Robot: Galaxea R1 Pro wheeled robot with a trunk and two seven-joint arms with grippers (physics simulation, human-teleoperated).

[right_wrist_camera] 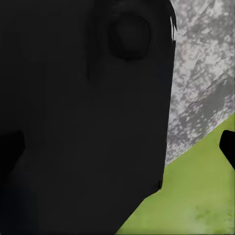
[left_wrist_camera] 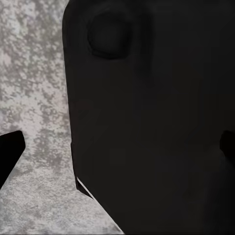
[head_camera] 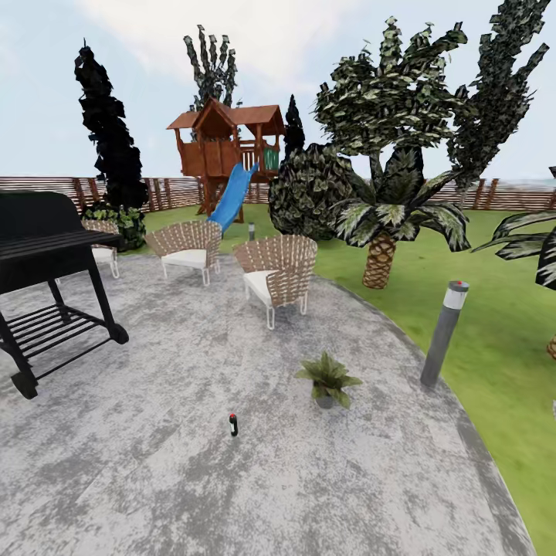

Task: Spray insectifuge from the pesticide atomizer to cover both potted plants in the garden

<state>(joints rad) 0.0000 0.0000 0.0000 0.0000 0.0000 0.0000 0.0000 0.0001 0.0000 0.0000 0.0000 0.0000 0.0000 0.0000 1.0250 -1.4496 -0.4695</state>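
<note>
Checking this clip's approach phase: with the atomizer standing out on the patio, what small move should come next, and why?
Probably roll the base forward toward the pesticide atomizer. It stands upright on the stone patio ahead of the robot, nearer than the potted plant, with neither arm near it in the head view, so it looks beyond reach for now.

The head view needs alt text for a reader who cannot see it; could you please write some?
A tiny dark pesticide atomizer stands upright on a round grey stone patio, with a potted plant beyond it. Wicker chairs, a black grill, a grey bollard lamp and lawn surround them.
</note>
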